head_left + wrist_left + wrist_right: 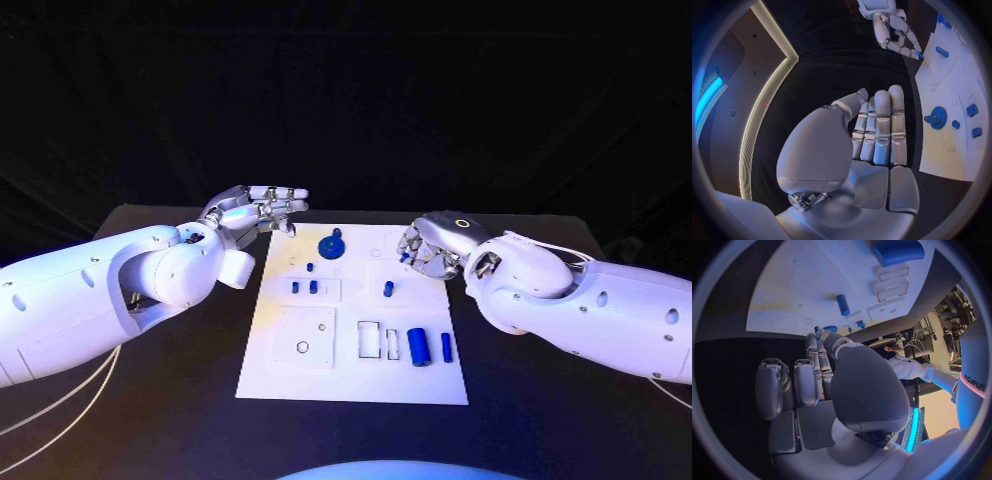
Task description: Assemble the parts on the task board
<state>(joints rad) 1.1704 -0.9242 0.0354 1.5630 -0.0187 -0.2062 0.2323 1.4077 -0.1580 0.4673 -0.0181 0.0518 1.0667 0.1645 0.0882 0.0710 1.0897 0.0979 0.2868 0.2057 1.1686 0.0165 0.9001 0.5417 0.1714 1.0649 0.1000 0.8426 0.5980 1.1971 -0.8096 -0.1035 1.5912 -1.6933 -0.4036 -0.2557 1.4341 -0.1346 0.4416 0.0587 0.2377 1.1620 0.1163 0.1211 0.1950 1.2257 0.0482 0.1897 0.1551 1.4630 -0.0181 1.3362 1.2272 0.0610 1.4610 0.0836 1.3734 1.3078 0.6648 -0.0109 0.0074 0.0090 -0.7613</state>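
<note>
Head view: white board [356, 345] mid-table, left hand [260, 211] at its far left corner, right hand [433, 245] at its right edge. Counted on board: one blue gear [333, 245], one big cylinder [418, 346], one thin rod [447, 347], several small pegs [388, 288].

Left wrist view: fingers [879, 125] straight, pressed together, holding nothing.

Right wrist view: fingers [820, 357] curled, a small blue piece [827, 329] at the tips; cannot tell whether pinched.

White rounded arms [87, 290] with silver jointed fingers [879, 125].
</note>
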